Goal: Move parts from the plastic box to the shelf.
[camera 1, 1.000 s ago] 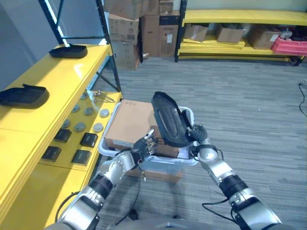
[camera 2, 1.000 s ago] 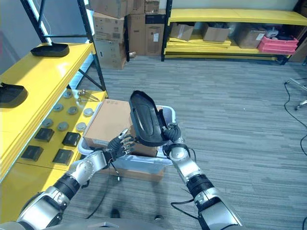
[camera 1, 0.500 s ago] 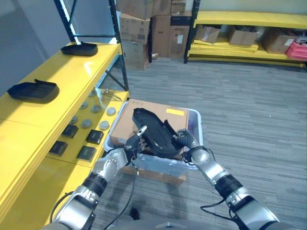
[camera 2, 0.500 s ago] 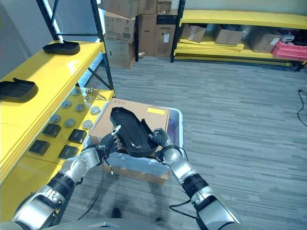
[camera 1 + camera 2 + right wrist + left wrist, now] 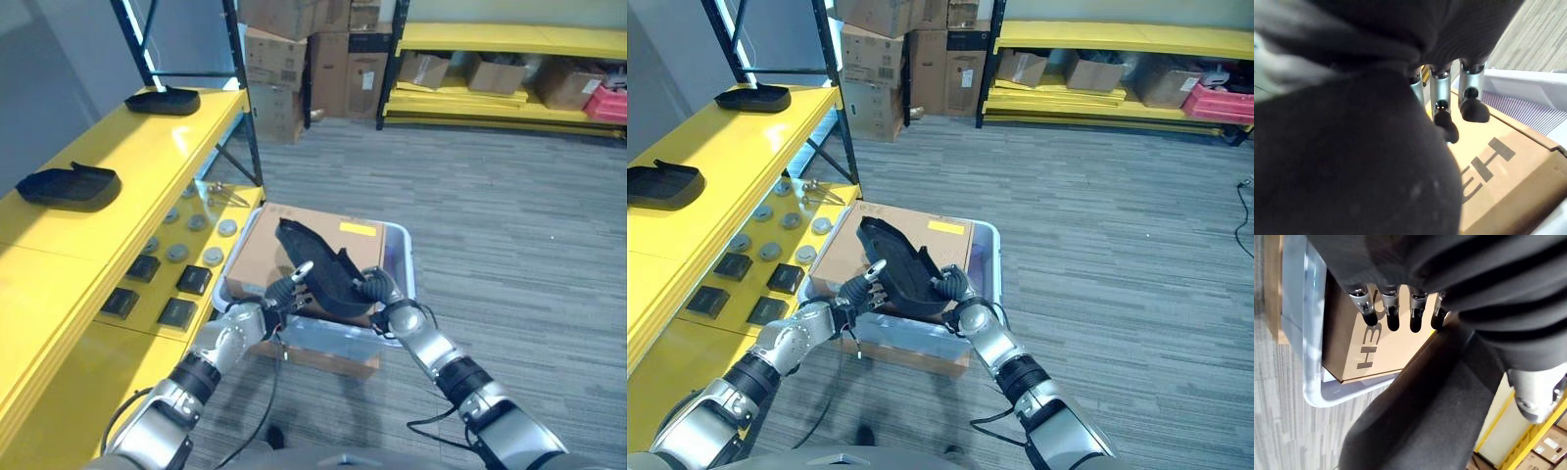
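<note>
Left hand sits at the near-left end of the black part, fingers fairly straight and resting against its edge, not wrapped round it; the left wrist view shows the dark tips lined up just above the part's rim with the cardboard box past them. Read it as a supporting hand, open.

Moving right: the part lies tilted over the cardboard box inside the plastic box, clear of the shelf. Its long axis runs from the far left, high end, down toward the near right.

Right hand is at the near-right end, fingers curled about the part's edge, so this hand does the holding. Its wrist view shows the part's dark bulk pressed close with fingertips curling past it.

What you need for the next move: the shelf lies to the robot's left, well apart from the part, with two like parts already on top. Left hand is the nearer to the shelf. Judging from this, the carry goes leftward and up, in the left hand alone, once the right lets go.
</note>
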